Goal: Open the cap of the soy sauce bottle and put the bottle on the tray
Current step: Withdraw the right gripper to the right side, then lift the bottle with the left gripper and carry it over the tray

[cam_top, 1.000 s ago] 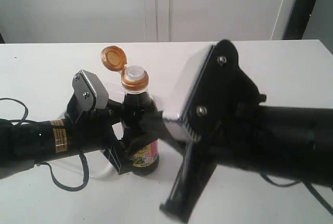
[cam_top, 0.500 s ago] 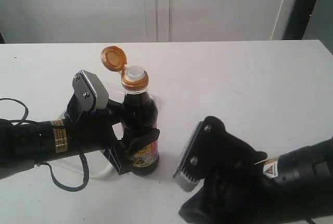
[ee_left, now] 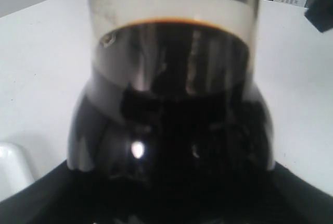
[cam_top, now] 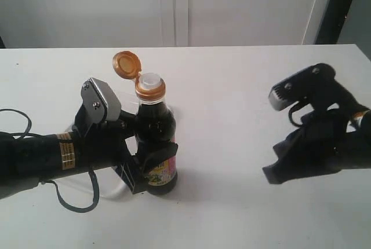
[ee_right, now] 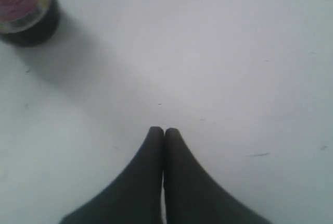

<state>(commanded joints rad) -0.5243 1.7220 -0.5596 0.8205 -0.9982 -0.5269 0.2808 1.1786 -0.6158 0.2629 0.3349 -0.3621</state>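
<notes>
The soy sauce bottle (cam_top: 155, 139) stands upright on the white table, dark liquid almost up to its neck. Its orange-brown cap (cam_top: 149, 90) is open: the lid (cam_top: 126, 64) is flipped back and the white spout shows. My left gripper (cam_top: 152, 157) is shut on the bottle's lower body, just above the label. The left wrist view is filled by the bottle (ee_left: 171, 130). My right gripper (cam_top: 272, 175) hangs well to the right of the bottle, shut and empty, its fingertips (ee_right: 156, 133) pressed together above bare table. The bottle's base (ee_right: 26, 23) shows at the edge of the right wrist view.
A white rounded rim (cam_top: 117, 191) pokes out under my left arm, perhaps the tray, mostly hidden; a white corner (ee_left: 11, 165) shows in the left wrist view. A black cable (cam_top: 75, 202) loops near the table's front left. A dark post (cam_top: 336, 6) stands at the back right.
My right arm has pulled away from in front of the bottle to the right side of the table. The bottle, its open cap and the left gripper have not moved.
</notes>
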